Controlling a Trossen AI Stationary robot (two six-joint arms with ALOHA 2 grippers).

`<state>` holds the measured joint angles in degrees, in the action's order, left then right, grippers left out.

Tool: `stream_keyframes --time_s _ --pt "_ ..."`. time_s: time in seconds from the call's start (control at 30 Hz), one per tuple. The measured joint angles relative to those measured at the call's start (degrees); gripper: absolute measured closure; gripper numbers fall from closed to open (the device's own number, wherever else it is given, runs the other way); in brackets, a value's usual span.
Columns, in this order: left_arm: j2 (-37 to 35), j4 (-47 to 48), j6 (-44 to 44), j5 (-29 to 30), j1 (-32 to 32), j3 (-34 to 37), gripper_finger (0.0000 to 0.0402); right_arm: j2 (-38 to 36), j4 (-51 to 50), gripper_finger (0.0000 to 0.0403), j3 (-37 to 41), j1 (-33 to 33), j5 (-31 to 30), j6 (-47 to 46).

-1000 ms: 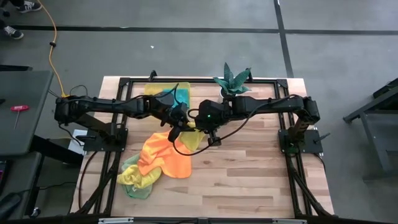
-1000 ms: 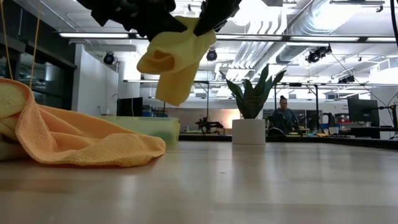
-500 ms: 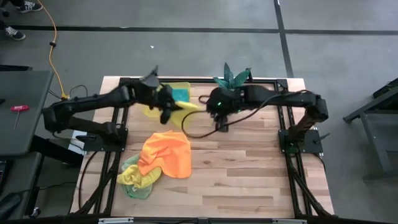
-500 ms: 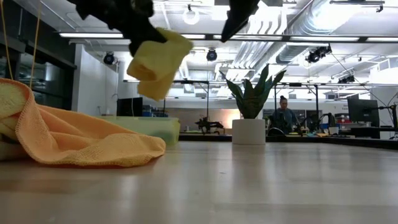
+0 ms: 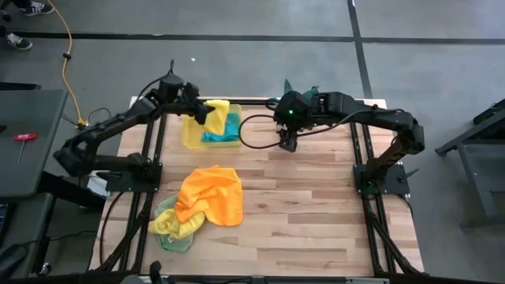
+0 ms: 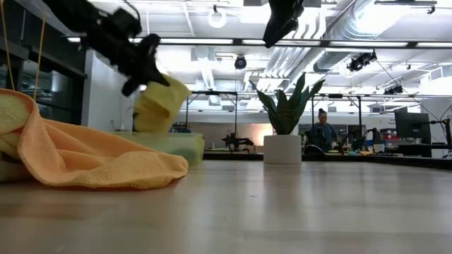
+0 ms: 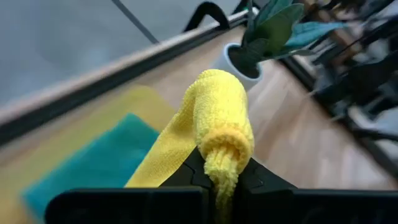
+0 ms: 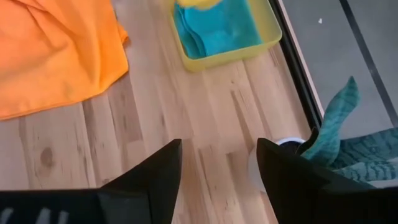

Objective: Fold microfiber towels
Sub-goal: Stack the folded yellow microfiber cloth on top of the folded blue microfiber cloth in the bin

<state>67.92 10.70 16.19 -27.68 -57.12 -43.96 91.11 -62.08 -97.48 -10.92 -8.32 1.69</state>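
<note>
The left tool [image 5: 201, 110] is clenched on a folded yellow microfiber towel [image 5: 217, 113], which hangs from the jaws directly above the translucent yellow bin [image 5: 189, 136] — the bin lies straight below, a teal towel [image 5: 227, 130] already lying flat inside it. This arm is the nearer one by far. The right tool [image 5: 288, 140] stands released and empty, off beside the potted plant [image 5: 304, 99]. The unfolded orange towel [image 5: 211, 195] heaps on the counter [image 5: 316, 213] nearer the front, over a light green one [image 5: 170, 229] — well apart from both tools.

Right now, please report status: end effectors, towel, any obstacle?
Left end effector shut on yellow towel, over the bin. Right end effector open, empty, near plant. Nothing blocking.
</note>
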Motion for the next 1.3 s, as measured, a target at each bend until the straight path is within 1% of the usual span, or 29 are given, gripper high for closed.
stream_keyframes --time_s 0.07,0.2,0.37,0.47,0.57,0.67,0.77,0.83,0.93,1.1,1.3 --pt "3.11 -3.99 4.54 -1.43 0.38 0.70 0.0400 0.00 -0.05 0.0203 0.01 0.00 0.00 -0.01" --pt "9.06 -12.06 14.30 -1.87 2.08 0.74 0.0401 0.00 -0.10 0.0203 0.01 0.00 0.02 -0.41" --pt "13.42 -14.03 23.45 -2.21 2.59 1.38 0.0401 0.00 -0.33 0.0203 0.03 0.00 0.04 -0.39" --pt "13.92 -18.51 27.52 -1.00 2.30 3.68 0.0401 0.00 -0.32 0.0203 0.03 0.00 0.05 -0.39" --pt "13.88 -25.35 31.60 2.92 2.29 6.28 0.0401 0.00 -0.25 0.0203 0.03 0.00 0.02 -0.33" --pt "14.61 -28.69 34.35 5.52 2.32 8.15 0.0401 0.00 -0.23 0.0203 0.03 0.00 0.00 -0.22" --pt "17.15 -31.37 38.01 5.88 3.34 9.12 0.0401 0.01 -0.21 0.0203 0.03 0.00 0.00 -0.24" --pt "18.75 -34.98 40.50 5.43 4.55 9.24 0.0401 0.01 -0.20 0.0203 0.03 0.00 -0.02 -0.24" --pt "20.21 -38.13 41.77 3.65 5.51 9.15 0.0401 0.02 -0.20 0.0203 0.03 0.00 -0.02 -0.24" --pt "21.77 -33.15 39.27 5.13 4.99 9.22 0.0401 0.02 -0.18 0.0203 0.03 0.00 -0.06 -0.24" --pt "21.75 -31.74 33.83 5.79 3.47 9.20 0.0401 0.02 -0.16 0.0203 0.03 0.00 -0.09 -1.69"
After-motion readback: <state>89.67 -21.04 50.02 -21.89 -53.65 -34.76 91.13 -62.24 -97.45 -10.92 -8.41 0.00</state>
